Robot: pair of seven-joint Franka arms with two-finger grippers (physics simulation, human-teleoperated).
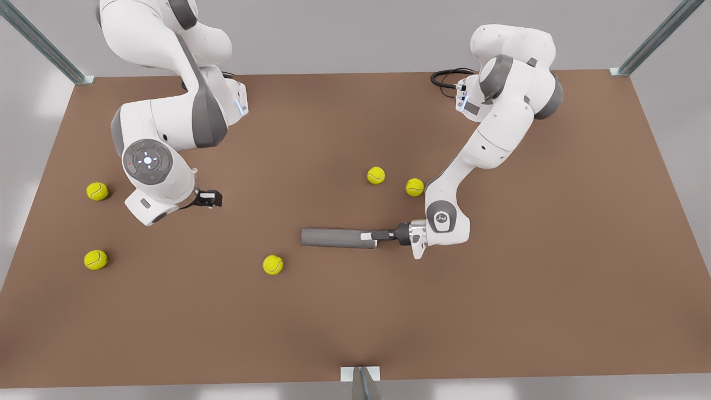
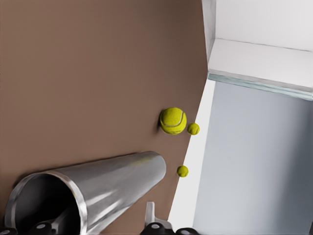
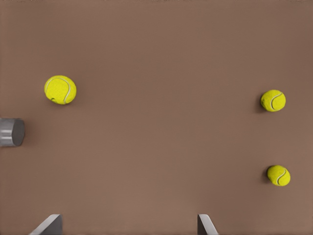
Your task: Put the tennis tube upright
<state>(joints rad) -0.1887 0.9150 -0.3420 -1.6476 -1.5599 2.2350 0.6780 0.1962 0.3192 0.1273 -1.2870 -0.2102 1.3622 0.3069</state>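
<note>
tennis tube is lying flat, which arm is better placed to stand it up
Left. The left gripper is already at the open, silvery-rimmed end of the tennis tube, one finger inside. The right gripper waits open, well away.

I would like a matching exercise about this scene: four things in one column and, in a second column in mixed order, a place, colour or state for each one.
Column 1
1. tennis tube
2. left gripper
3. right gripper
4. table

Column 2
A. brown
B. open, towards the front view's left, away from the tube
C. lying on its side
D. at the tube's silvery rim end

Pairs: 1-C, 2-D, 3-B, 4-A
</note>
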